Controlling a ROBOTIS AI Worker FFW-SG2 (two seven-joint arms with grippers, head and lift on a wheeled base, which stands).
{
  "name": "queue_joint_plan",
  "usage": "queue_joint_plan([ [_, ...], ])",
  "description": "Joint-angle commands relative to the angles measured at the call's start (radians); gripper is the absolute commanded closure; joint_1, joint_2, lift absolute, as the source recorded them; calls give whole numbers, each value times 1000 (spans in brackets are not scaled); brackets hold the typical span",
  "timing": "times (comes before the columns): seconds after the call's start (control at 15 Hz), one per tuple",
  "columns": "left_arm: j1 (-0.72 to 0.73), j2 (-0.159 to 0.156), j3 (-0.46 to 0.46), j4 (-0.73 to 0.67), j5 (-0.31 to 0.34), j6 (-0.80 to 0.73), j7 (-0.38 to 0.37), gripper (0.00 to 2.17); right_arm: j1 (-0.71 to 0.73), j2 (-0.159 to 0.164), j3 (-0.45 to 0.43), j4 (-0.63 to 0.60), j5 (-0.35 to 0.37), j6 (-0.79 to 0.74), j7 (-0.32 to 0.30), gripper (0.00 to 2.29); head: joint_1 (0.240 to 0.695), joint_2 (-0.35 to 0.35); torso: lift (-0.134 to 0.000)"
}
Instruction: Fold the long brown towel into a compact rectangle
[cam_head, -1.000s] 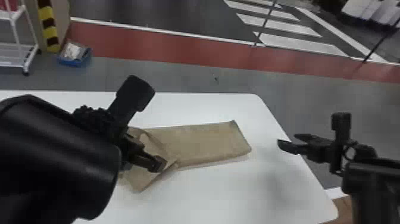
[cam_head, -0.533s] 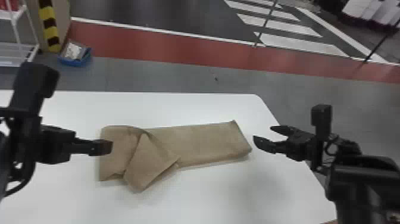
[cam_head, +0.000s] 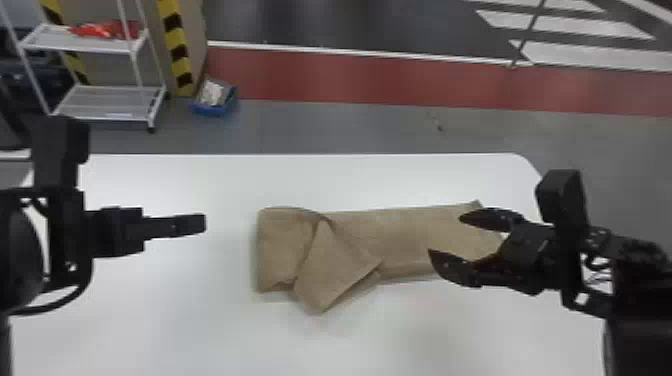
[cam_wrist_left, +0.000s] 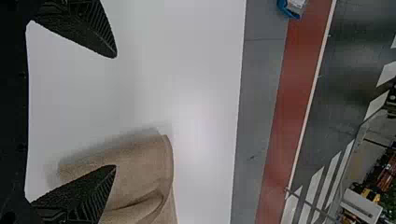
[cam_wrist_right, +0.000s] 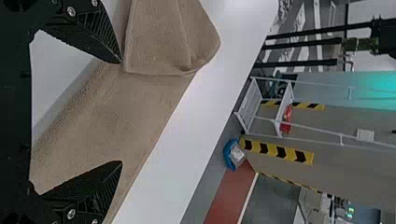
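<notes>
I judge the crosswise folding only part done: the towel (cam_head: 400, 232) lies on the table (cam_head: 200, 330) with a skewed flap (cam_head: 335, 265), my left claw (cam_head: 200, 225) empty and spread, my right claw (cam_head: 446, 236) gaping above the flatter end, which wants pinching and folding inward next.

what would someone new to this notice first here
Probably the brown towel across the middle of the white table, with a loose flap folded askew over its left part and its corner pointing toward the robot. Next, the two black grippers: the right one spread open over the towel's right end, the left one off to the towel's left, clear of it.
</notes>
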Motion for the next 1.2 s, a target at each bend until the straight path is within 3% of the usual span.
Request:
queue_joint_plan([
  [0.0, 4, -10, 39, 0, 16, 1, -1, 36, 18, -3, 134, -31, 157, -66, 3, 127, 695, -66, -124],
  [0.13, 7, -10, 65, 0, 47, 1, 2, 36, 27, -18, 217, -39, 280, -146, 11, 134, 695, 5, -124],
  [0.33, 10, -10, 85, 0, 64, 1, 0, 36, 27, -60, 327, -36, 448, -213, 35, 157, 695, 53, -124],
  [0.47, 15, -10, 98, 0, 68, 1, 0, 36, 27, -67, 376, -18, 556, -268, 46, 218, 695, 79, -124],
  [0.73, 25, -10, 102, 0, 79, 1, 2, 36, 1, -75, 441, 62, 646, -327, 98, 289, 695, 99, -124],
  [1.13, 53, -10, 107, -8, 85, 1, 2, 36, -85, -26, 537, 203, 715, -327, 83, 407, 695, 138, -124],
])
